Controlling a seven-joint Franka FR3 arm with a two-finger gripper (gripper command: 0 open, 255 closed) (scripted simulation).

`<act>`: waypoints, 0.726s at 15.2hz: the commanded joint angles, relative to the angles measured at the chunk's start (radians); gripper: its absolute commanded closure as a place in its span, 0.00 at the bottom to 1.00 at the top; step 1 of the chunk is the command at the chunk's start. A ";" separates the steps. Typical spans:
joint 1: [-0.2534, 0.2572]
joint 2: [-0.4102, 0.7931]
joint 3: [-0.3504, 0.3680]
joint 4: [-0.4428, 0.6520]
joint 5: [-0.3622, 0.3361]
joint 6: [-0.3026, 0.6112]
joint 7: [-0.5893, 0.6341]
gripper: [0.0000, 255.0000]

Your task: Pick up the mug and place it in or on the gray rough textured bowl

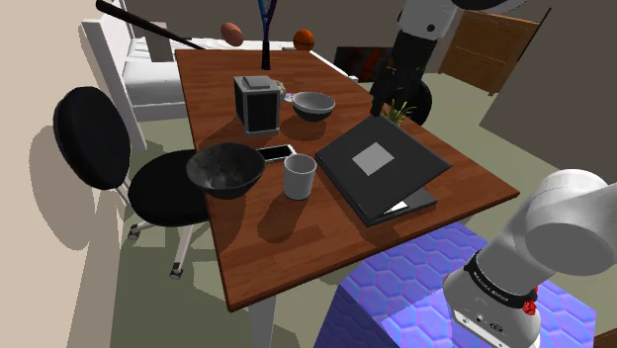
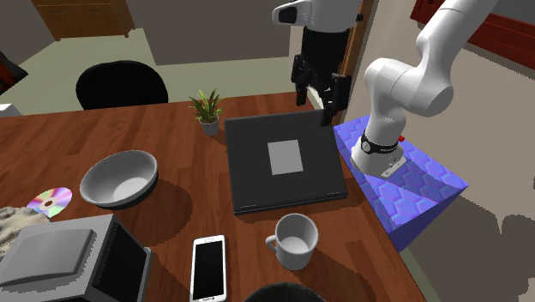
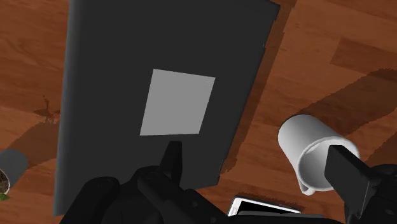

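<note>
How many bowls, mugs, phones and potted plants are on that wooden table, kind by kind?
Bowls: 2, a dark rough grey bowl and a smoother grey bowl
Mugs: 1, a pale grey cylindrical mug
Phones: 1, a white-framed flat smartphone
Potted plants: 1, a small green plant
Total: 5

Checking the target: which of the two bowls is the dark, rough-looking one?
The larger bowl just left of the mug in the shoulder view; the other bowl, beside the dark box, is paler and smoother.
</note>
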State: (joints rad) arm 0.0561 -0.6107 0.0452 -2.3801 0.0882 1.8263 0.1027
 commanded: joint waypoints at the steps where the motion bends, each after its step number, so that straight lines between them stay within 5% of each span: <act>1: 0.009 0.050 0.017 -0.009 0.009 0.061 0.012 0.00; 11: 0.046 0.368 0.103 0.031 0.025 0.337 0.076 0.00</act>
State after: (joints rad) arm 0.0995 -0.2774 0.1406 -2.3563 0.1141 2.1354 0.1727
